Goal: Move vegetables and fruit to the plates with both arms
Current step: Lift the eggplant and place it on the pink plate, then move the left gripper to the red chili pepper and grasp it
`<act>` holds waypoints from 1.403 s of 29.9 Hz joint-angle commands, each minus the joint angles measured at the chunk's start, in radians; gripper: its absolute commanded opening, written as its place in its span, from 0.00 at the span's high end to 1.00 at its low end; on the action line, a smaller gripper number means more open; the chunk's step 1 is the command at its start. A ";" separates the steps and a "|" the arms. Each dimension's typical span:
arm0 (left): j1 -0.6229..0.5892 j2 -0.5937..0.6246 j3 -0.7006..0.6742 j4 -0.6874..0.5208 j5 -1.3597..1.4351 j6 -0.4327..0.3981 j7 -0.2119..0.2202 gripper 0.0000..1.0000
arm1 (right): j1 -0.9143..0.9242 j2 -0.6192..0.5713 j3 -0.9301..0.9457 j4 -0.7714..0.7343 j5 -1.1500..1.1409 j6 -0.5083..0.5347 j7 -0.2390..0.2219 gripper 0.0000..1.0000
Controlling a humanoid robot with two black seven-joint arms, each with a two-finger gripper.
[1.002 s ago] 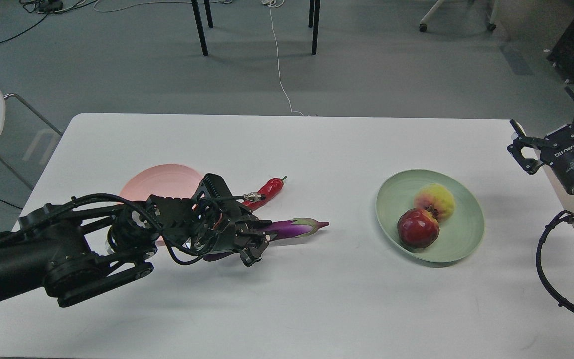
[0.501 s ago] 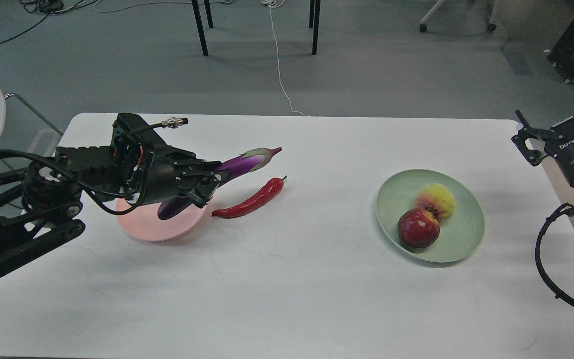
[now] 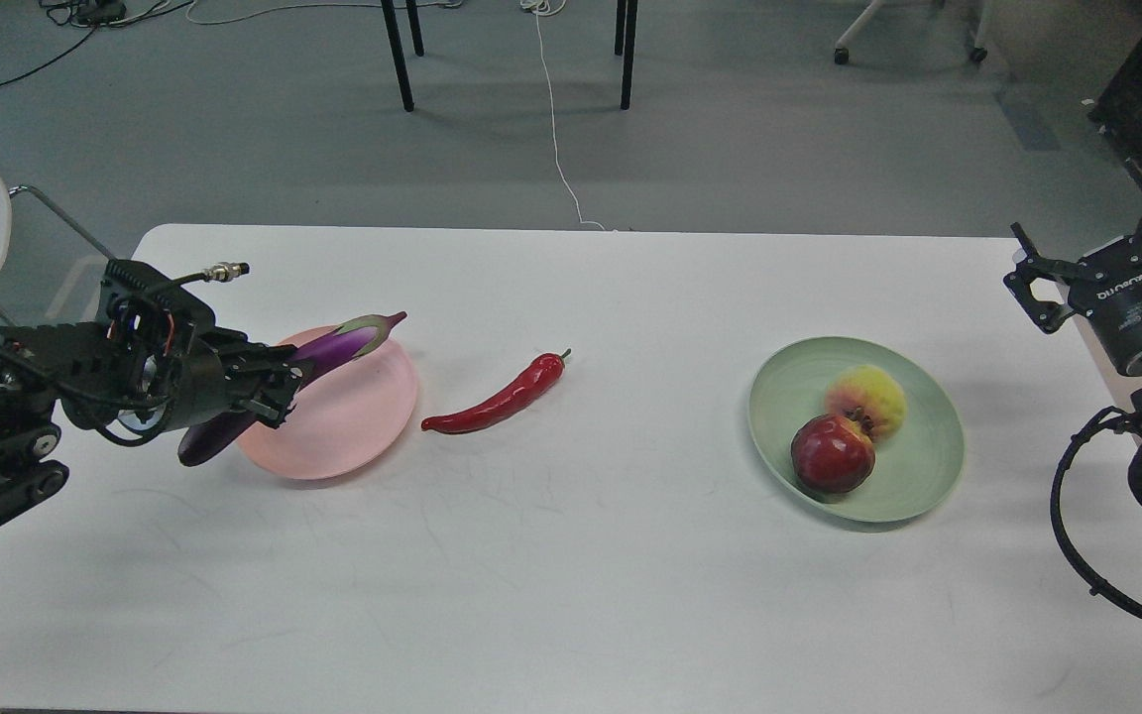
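Two fruits—peach [image 3: 866,395], pomegranate [image 3: 832,453]—in green plate [image 3: 918,486]; left claw [image 3: 269,382] grips eggplant [image 3: 333,344] over pink plate [image 3: 353,436].

My left gripper [image 3: 269,389] has carried the eggplant [image 3: 308,363] left, off the table, over the pink plate [image 3: 353,412].

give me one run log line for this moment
left gripper: shut on eggplant, over pink plate | right gripper: open, idle | chili: on table | green plate: peach, pomegranate
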 commanded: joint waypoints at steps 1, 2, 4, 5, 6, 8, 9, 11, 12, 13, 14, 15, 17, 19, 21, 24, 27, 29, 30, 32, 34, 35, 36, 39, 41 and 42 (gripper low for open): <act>0.006 -0.065 0.000 0.080 -0.001 0.004 -0.001 0.79 | 0.001 0.002 -0.001 0.000 0.000 0.000 0.000 0.02; 0.007 -0.077 0.000 0.095 -0.001 0.005 -0.001 0.79 | 0.001 0.002 -0.001 0.000 0.000 0.000 0.000 0.02; 0.007 -0.094 0.000 0.115 -0.001 0.014 -0.001 0.77 | 0.001 0.002 -0.001 0.002 0.000 0.000 0.000 0.01; 0.007 -0.099 0.000 0.122 -0.001 0.020 0.000 0.72 | 0.001 0.002 -0.001 0.002 0.000 0.000 0.000 0.01; 0.007 -0.105 0.000 0.132 -0.001 0.028 0.000 0.61 | 0.001 0.002 -0.001 0.000 0.000 0.000 0.000 0.01; 0.006 -0.125 -0.001 0.155 -0.001 0.045 0.000 0.28 | 0.001 0.002 -0.001 0.000 0.000 0.000 0.000 0.02; 0.006 -0.134 -0.001 0.160 -0.001 0.056 0.000 0.14 | -0.001 0.003 -0.001 0.000 0.000 0.000 0.000 0.01; 0.006 -0.137 -0.001 0.158 -0.001 0.069 -0.001 0.13 | -0.004 0.002 -0.001 0.000 0.000 0.000 0.000 0.02; 0.004 -0.131 -0.001 0.152 -0.001 0.070 -0.001 0.13 | -0.005 0.002 -0.001 0.000 0.000 0.000 0.000 0.02; 0.003 -0.129 -0.003 0.148 -0.001 0.070 -0.001 0.13 | -0.006 0.002 -0.001 0.000 0.000 0.000 0.000 0.01; 0.001 -0.128 -0.006 0.146 -0.001 0.070 -0.001 0.12 | -0.007 0.002 -0.001 0.000 0.000 0.000 0.000 0.01; -0.003 -0.128 -0.007 0.139 -0.001 0.068 -0.001 0.12 | -0.009 0.002 -0.001 -0.001 0.000 0.000 0.000 0.02; -0.011 -0.122 -0.011 0.125 -0.001 0.063 -0.001 0.11 | -0.010 0.002 -0.001 0.000 0.000 0.000 0.000 0.01; -0.023 -0.119 -0.011 0.120 0.001 0.060 -0.001 0.10 | -0.012 0.002 0.000 0.000 0.000 0.000 0.000 0.01; -0.040 -0.119 -0.008 0.119 0.003 0.059 -0.001 0.10 | -0.012 0.002 0.000 0.000 0.000 0.000 0.000 0.02; -0.060 -0.125 -0.011 0.077 0.003 0.062 -0.006 0.10 | -0.016 0.000 0.000 0.000 0.000 0.000 0.000 0.02; -0.085 -0.142 -0.003 0.004 0.006 0.060 -0.006 0.10 | -0.021 0.000 0.000 0.000 0.000 0.000 0.000 0.01; -0.088 -0.183 -0.001 -0.004 0.013 0.060 -0.006 0.11 | -0.022 0.000 -0.001 0.000 0.000 0.000 0.000 0.02; -0.088 -0.209 -0.001 -0.001 0.016 0.062 -0.005 0.12 | -0.022 0.000 -0.001 0.002 0.000 0.000 0.000 0.01; -0.086 -0.260 0.002 0.017 0.029 0.060 -0.004 0.15 | -0.022 0.000 -0.002 0.002 0.000 0.000 0.000 0.01; -0.088 -0.313 0.018 0.063 0.064 0.060 -0.003 0.17 | -0.027 0.000 0.002 0.000 0.000 0.000 0.000 0.01; -0.088 -0.342 0.031 0.091 0.082 0.060 -0.003 0.20 | -0.029 0.000 0.002 0.002 0.000 0.000 0.000 0.02; -0.088 -0.362 0.038 0.115 0.094 0.060 -0.004 0.23 | -0.029 0.000 0.002 0.002 0.000 0.000 0.000 0.02; -0.085 -0.424 0.058 0.190 0.108 0.063 -0.004 0.26 | -0.029 0.000 0.003 0.000 0.000 0.000 0.000 0.01; -0.086 -0.458 0.072 0.232 0.110 0.069 -0.004 0.28 | -0.029 0.000 0.002 0.000 0.000 0.000 0.001 0.01; -0.086 -0.470 0.072 0.247 0.110 0.070 -0.004 0.29 | -0.029 0.000 0.002 0.000 0.000 0.000 0.001 0.02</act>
